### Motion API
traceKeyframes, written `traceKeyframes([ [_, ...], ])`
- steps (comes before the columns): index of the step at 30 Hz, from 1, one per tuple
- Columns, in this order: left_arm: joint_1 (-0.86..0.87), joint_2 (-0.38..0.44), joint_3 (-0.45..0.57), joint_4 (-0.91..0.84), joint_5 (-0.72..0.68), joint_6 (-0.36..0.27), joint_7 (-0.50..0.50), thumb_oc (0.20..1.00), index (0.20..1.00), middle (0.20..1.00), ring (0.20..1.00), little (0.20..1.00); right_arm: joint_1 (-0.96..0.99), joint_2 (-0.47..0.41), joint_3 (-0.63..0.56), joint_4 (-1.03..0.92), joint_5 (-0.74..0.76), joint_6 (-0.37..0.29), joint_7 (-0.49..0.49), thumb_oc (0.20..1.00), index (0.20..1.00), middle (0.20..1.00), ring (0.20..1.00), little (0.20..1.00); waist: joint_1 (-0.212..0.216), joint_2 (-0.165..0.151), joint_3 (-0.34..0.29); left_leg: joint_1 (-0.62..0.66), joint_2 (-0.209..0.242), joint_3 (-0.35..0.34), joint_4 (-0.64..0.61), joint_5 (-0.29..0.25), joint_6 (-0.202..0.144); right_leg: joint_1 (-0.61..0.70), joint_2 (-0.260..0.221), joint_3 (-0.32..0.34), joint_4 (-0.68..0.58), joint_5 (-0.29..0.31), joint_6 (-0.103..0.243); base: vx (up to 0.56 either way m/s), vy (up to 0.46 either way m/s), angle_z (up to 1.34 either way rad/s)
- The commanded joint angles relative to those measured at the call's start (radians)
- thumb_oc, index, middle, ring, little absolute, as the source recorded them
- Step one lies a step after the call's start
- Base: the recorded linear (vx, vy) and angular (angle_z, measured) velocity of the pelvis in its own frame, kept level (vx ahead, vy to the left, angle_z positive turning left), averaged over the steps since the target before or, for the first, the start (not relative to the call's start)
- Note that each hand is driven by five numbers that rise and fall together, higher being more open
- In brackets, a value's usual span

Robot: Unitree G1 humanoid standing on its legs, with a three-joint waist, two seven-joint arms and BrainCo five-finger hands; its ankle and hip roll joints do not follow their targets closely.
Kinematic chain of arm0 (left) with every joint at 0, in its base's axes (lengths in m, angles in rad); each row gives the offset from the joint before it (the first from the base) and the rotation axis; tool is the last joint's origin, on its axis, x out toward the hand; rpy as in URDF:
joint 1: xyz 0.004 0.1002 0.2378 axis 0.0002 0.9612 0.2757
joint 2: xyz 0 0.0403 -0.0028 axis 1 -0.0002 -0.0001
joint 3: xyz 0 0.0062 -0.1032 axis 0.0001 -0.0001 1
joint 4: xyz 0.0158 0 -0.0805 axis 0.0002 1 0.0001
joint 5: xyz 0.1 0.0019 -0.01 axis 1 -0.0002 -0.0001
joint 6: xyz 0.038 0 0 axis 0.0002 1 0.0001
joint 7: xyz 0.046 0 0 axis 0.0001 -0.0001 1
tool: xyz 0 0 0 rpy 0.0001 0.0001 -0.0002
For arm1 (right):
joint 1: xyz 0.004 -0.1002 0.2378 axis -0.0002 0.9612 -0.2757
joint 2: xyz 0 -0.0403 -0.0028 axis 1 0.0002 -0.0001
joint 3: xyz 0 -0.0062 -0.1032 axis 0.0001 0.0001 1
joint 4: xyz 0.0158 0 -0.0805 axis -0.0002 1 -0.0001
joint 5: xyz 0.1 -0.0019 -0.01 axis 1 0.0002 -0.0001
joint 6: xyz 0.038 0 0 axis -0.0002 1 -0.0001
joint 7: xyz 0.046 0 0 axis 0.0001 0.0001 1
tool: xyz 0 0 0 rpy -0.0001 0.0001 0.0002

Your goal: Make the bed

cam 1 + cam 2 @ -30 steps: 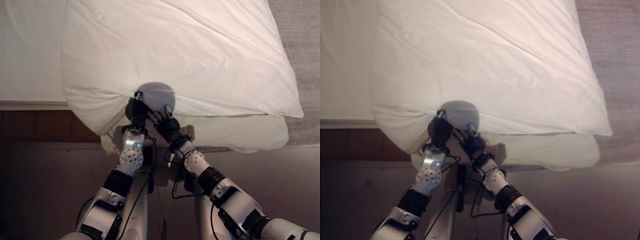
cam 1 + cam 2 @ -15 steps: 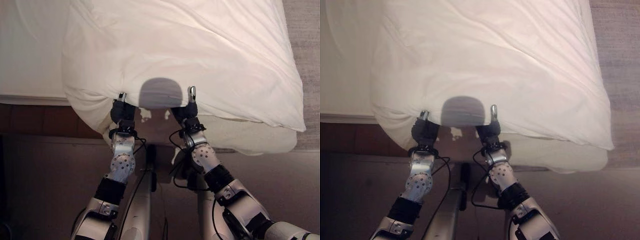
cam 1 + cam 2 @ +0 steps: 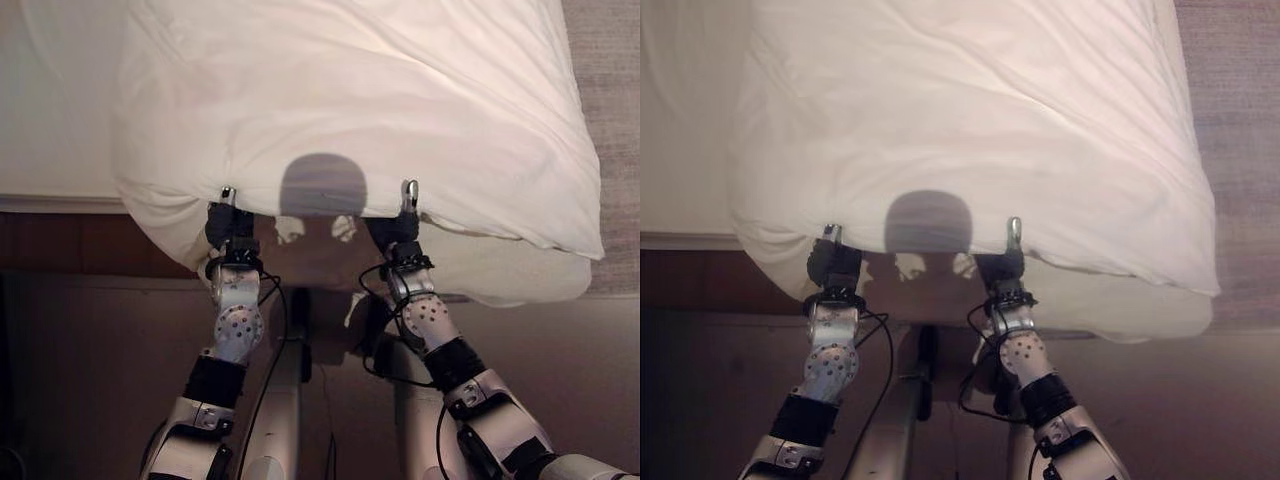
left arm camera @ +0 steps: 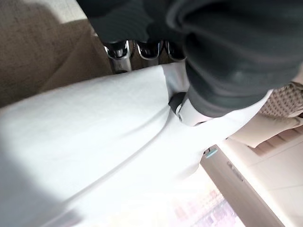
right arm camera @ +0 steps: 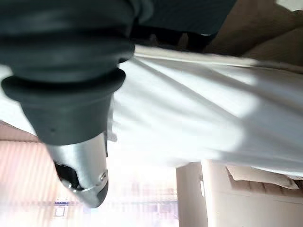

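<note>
The left hand (image 3: 229, 226), but not the right hand (image 3: 396, 228), pinches the near edge of the white duvet (image 3: 350, 110), which lies bunched over the right part of the bed (image 3: 55, 100), so spreading it leftward seems left.

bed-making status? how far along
Done: the duvet covers the right part of the bed, reaching its right edge. In hand: the left hand grips the duvet's near hem, lifting it, with the right hand open at the hem. Left: the bare sheet on the left is uncovered, the duvet is creased, and its hem hangs loose over the near edge.
</note>
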State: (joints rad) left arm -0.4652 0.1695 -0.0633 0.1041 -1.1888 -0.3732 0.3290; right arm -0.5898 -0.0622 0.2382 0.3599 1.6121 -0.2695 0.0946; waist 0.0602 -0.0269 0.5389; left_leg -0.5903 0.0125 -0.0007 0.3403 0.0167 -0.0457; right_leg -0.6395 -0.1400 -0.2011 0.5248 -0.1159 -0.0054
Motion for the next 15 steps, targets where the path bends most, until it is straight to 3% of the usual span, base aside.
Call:
traceKeyframes([
  [1, -0.001, 0.077, 0.231, -0.056, 0.076, -0.198, 0.033, 0.200, 0.200, 0.200, 0.200, 0.200, 0.058, -0.099, -0.183, -0.029, -0.014, -0.096, -0.001, 1.000, 1.000, 1.000, 1.000, 1.000, -0.002, 0.045, -0.113, -0.053, -0.048, 0.015, -0.001, -0.021, 0.056, -0.013, -0.004, 0.011, -0.111, 0.067, 0.106, 0.00, 0.000, 0.00],
  [9, -0.023, 0.092, 0.253, -0.007, 0.065, -0.210, 0.065, 0.200, 0.200, 0.200, 0.200, 0.200, 0.033, -0.138, -0.269, 0.022, -0.004, -0.138, -0.053, 1.000, 1.000, 1.000, 1.000, 1.000, -0.009, 0.050, -0.126, -0.055, -0.045, 0.018, 0.000, -0.024, 0.054, -0.017, -0.002, 0.017, -0.107, 0.062, 0.107, 0.00, 0.000, 0.00],
  [15, -0.028, 0.094, 0.258, 0.007, 0.052, -0.207, 0.064, 0.200, 0.200, 0.200, 0.200, 0.200, 0.028, -0.161, -0.287, 0.045, -0.014, -0.132, -0.072, 1.000, 1.000, 1.000, 1.000, 1.000, -0.012, 0.049, -0.131, -0.057, -0.043, 0.021, -0.001, -0.022, 0.052, -0.021, -0.001, 0.018, -0.106, 0.063, 0.108, 0.00, 0.000, 0.00],
])
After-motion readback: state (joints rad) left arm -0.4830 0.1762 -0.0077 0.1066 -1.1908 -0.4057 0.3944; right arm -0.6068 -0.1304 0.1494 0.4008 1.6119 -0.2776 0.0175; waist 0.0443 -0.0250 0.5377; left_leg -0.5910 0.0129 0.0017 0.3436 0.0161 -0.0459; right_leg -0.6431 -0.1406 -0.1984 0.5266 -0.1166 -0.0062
